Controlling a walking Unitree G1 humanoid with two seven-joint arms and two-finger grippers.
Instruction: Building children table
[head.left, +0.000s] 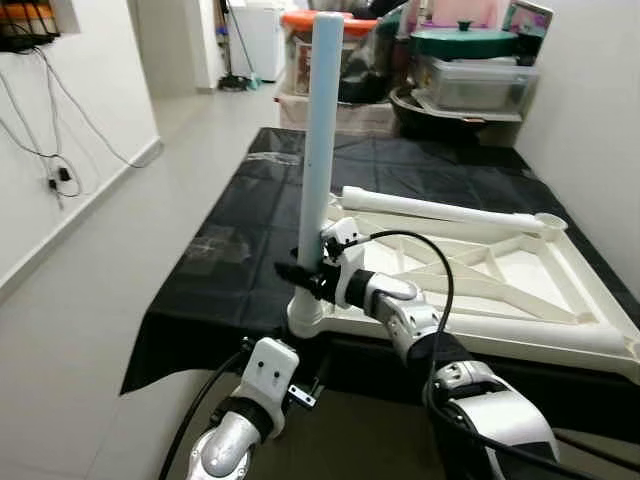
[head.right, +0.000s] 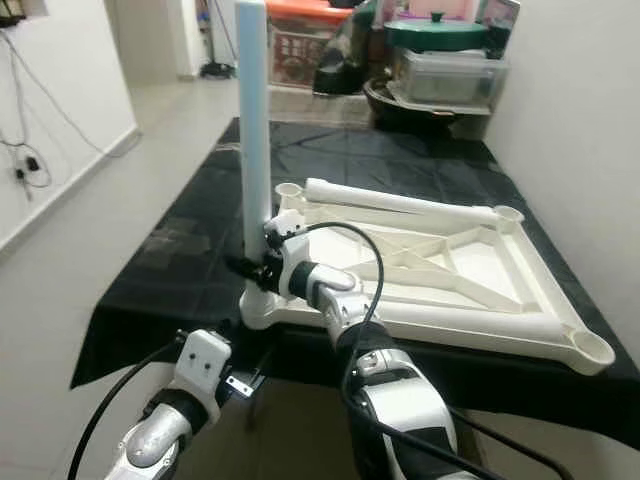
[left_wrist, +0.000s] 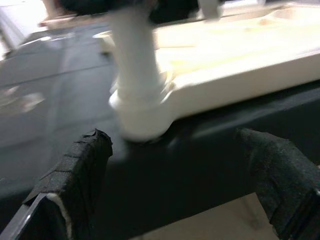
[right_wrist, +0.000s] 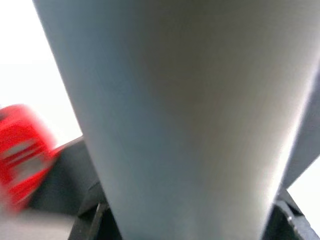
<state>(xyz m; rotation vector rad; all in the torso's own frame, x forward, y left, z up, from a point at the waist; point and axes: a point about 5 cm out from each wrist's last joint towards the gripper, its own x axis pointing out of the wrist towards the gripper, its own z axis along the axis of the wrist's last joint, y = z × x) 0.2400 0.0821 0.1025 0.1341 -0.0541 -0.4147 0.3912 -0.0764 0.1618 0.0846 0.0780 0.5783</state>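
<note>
A white children's table top (head.left: 560, 300) lies upside down on a black-covered table (head.left: 240, 230). A pale blue leg (head.left: 322, 120) stands upright in its near left corner socket (head.left: 305, 318). My right gripper (head.left: 300, 272) is shut on this leg just above the socket; the leg (right_wrist: 180, 115) looms close in the right wrist view. Another white leg (head.left: 440, 211) lies flat across the far side of the top. My left gripper (left_wrist: 175, 185) is open, low in front of the table edge, with its fingers (left_wrist: 80, 170) facing the socket (left_wrist: 140, 115).
Storage bins, a green lid (head.left: 462, 40) and a red-lidded box (head.left: 310, 22) are stacked beyond the table's far end. A wall with hanging cables (head.left: 60, 175) runs along the left, with bare floor (head.left: 80, 320) between it and the table. Another wall is at the right.
</note>
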